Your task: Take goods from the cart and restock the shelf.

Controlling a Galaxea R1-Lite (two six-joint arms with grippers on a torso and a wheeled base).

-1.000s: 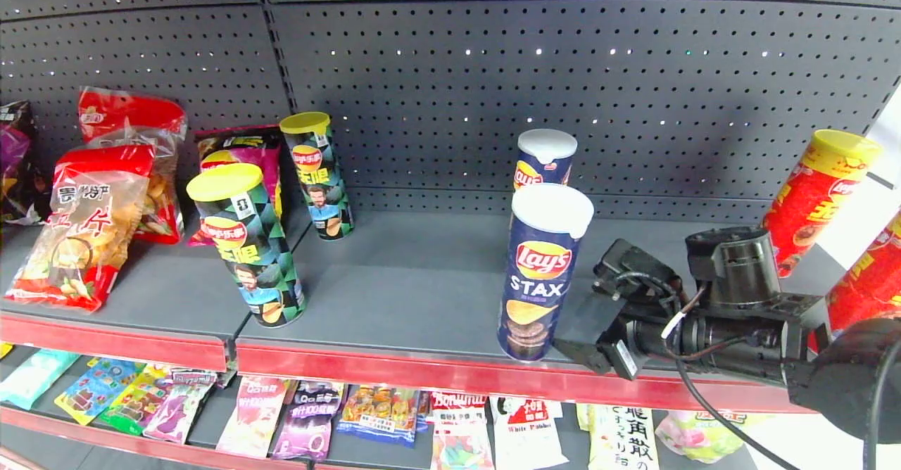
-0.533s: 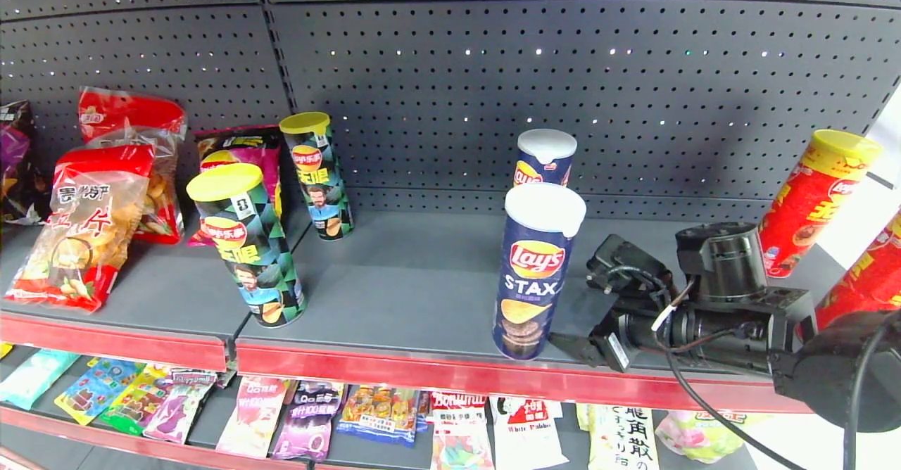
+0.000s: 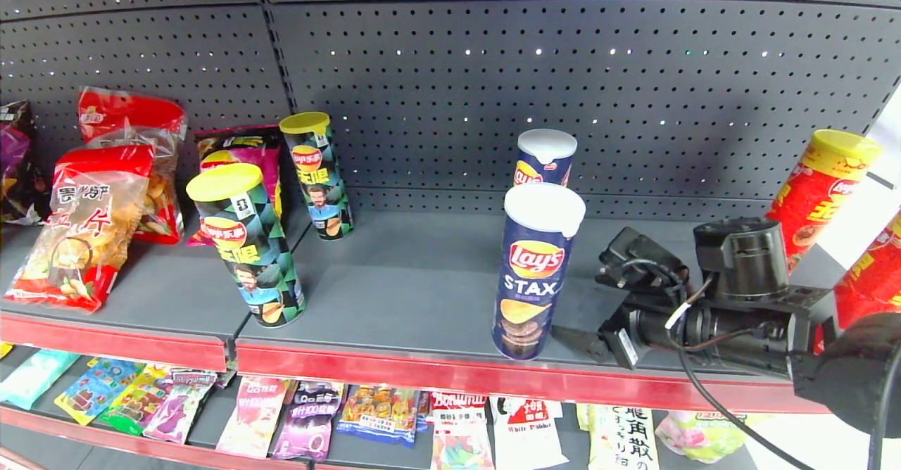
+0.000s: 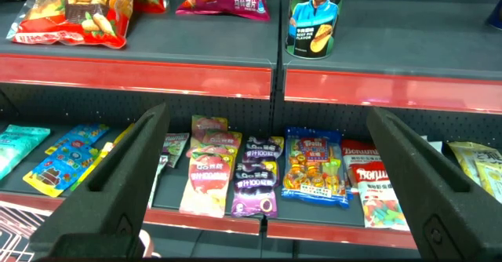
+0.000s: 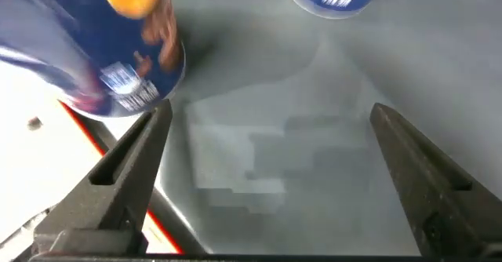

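1. The left hand [image 4: 267, 113] is held open and empty before the lower packets [image 4: 259, 176].
2. The blue can [image 3: 536, 273] is stood on the shelf [image 3: 408, 294], just left of the right hand [image 5: 271, 109].
3. The right hand is spread, gripping nothing; placement is judged done, and withdrawal toward the cart is called for.

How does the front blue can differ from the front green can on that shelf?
The blue can has a white lid; the green can a yellow one. The blue can stands beside the right end effector; the green can stands farther left. Both are upright tubes near the shelf's front edge.
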